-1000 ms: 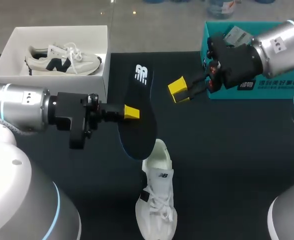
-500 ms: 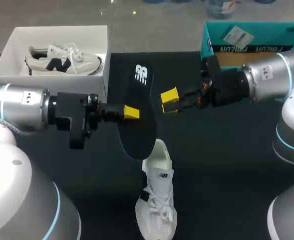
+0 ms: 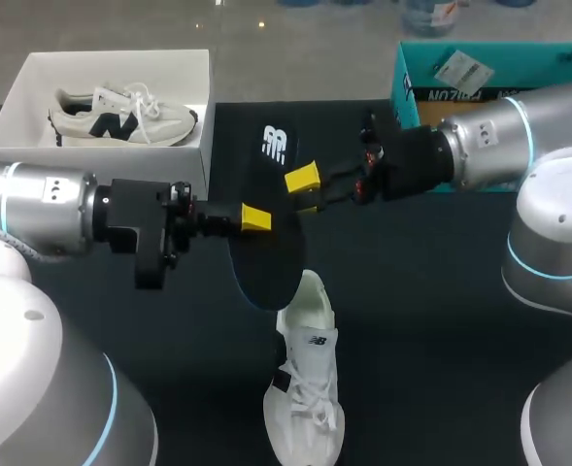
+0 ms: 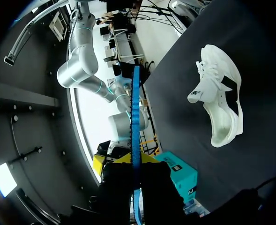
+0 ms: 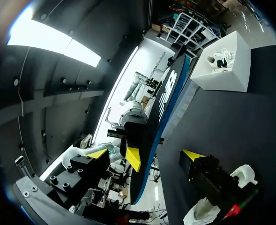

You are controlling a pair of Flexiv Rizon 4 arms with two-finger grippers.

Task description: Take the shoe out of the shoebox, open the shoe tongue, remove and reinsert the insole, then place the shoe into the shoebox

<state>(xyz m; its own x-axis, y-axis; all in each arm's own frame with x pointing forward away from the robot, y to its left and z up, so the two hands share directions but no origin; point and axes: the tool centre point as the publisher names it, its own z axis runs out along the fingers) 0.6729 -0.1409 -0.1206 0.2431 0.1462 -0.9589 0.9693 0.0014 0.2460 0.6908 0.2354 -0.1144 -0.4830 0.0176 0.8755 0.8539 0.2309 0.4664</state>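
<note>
- Starting nearest the robot: the white sneaker (image 3: 305,388) lies on the dark counter (image 3: 441,311), out of its box, toe toward the robot and open heel end pointing away. The left wrist view shows it (image 4: 220,103) lying apart from everything else.
- Just beyond the heel hangs the black insole (image 3: 266,262), lifted clear of the sneaker, its lower end right above the shoe's opening.
- The left pincer (image 3: 256,218) is clamped on the insole from the side. Its own camera sees the insole edge-on (image 4: 136,140), a thin blue line pinched between the fingers.
- From the other side the right pincer (image 3: 303,189) has its fingers parted at the insole's far edge. In its wrist view the right pincer (image 5: 162,157) gapes with the insole (image 5: 168,89) just ahead, and I can't see both tips touching.
- Farthest back, the white shoebox (image 3: 203,146) holds a second sneaker (image 3: 120,115), and a teal box (image 3: 407,68) sits behind the right arm.
- Progress, by my read: shoe out, insole out, roughly halfway. Whether the tongue is pulled open is too hard to tell. Left to do: slide the insole back in, then box the sneaker.
</note>
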